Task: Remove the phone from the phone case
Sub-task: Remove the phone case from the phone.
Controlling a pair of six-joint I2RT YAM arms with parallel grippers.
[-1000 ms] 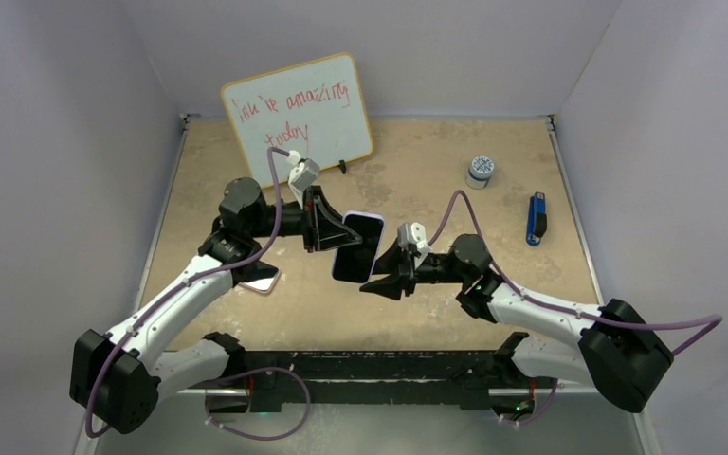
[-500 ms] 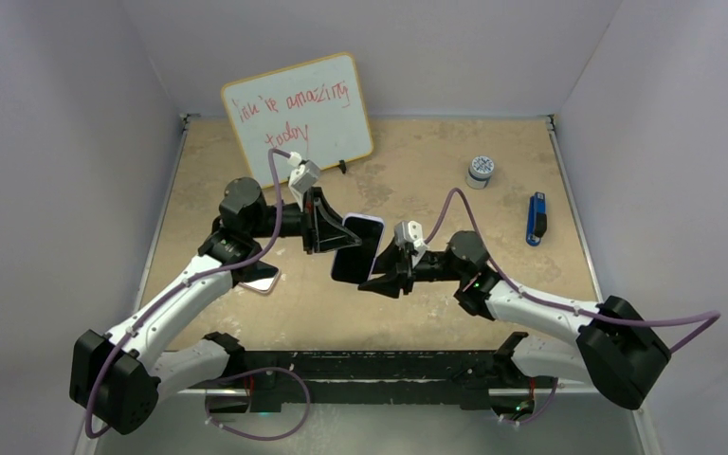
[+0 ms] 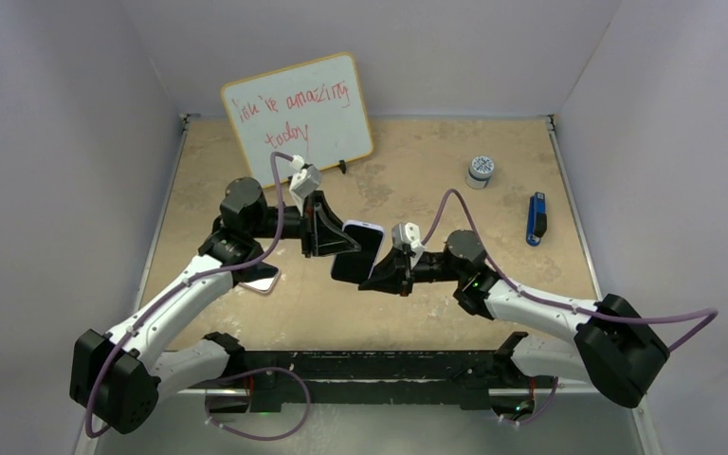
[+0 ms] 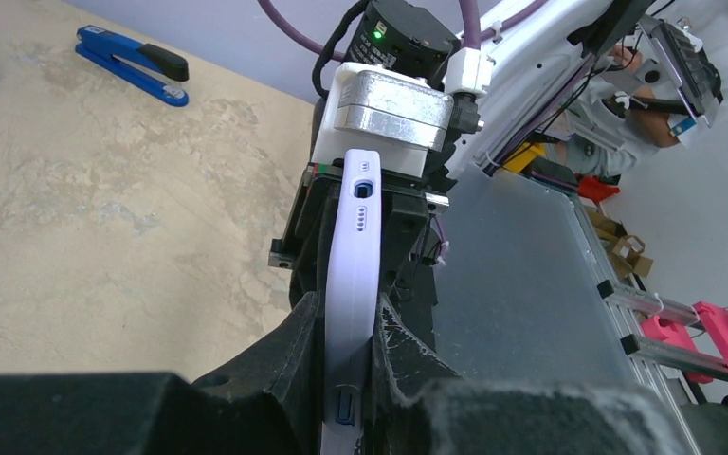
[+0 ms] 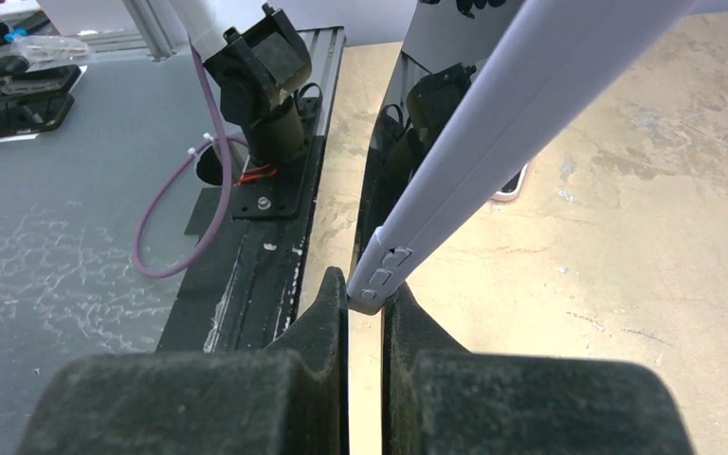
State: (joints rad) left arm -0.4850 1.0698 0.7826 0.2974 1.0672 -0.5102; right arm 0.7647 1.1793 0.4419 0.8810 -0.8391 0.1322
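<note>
Above table (image 3: pixel 417 180), left gripper (image 3: pixel 339 239) and right gripper (image 3: pixel 376 277) converged on phone case (image 3: pixel 360 248)

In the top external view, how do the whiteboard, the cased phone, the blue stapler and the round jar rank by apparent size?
1. whiteboard
2. cased phone, held off the table, nearer the camera
3. blue stapler and round jar: about alike, not ranked

We logged the left gripper (image 3: pixel 339 239) clamped on the phone case (image 3: pixel 365 226); the right gripper (image 3: pixel 375 275) pinched its opposite edge. Whiteboard (image 3: pixel 299 107) stood beyond the left gripper, stapler (image 3: pixel 536 218) lay right of the right gripper.
</note>
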